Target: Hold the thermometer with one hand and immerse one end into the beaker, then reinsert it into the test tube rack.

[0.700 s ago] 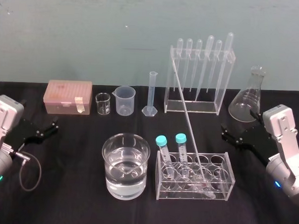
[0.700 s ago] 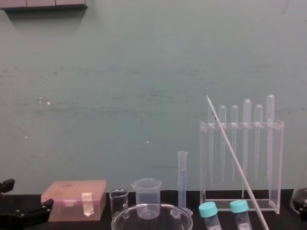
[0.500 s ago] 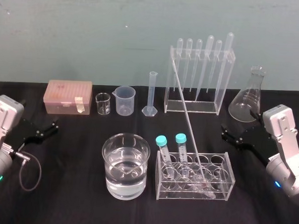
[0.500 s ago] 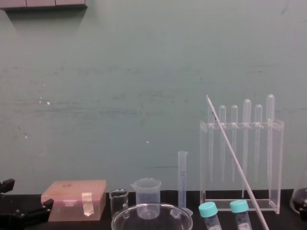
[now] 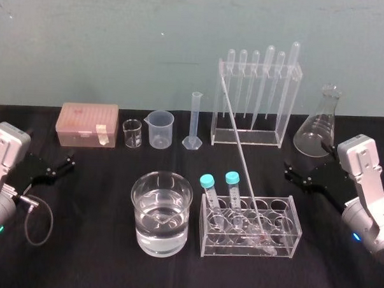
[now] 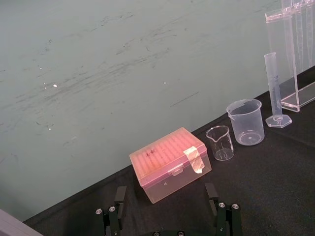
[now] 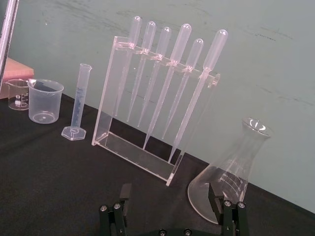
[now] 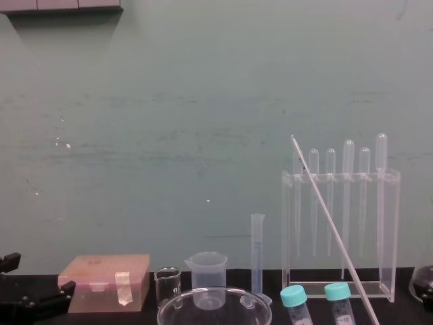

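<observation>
The thermometer [image 5: 241,156] is a long thin glass rod. It leans with its lower end in the low clear test tube rack [image 5: 283,249] at front centre, and its top rises past the pipette stand, as the chest view's thermometer [image 8: 331,223] shows. The wide glass beaker [image 5: 161,229], holding water, stands just left of the rack. My left gripper [image 5: 69,161] hovers open at the table's left side, empty [image 6: 166,196]. On the right side my right gripper [image 5: 288,171] is open and empty too [image 7: 169,194], a hand's width right of the rack.
Along the back stand a pink box [image 5: 88,123], a tiny glass beaker [image 5: 132,134], a frosted plastic beaker [image 5: 161,128], a graduated cylinder [image 5: 194,122], a tall acrylic pipette stand [image 5: 253,137] and a conical flask [image 5: 320,127]. Two teal-capped tubes [image 5: 207,183] sit in the low rack.
</observation>
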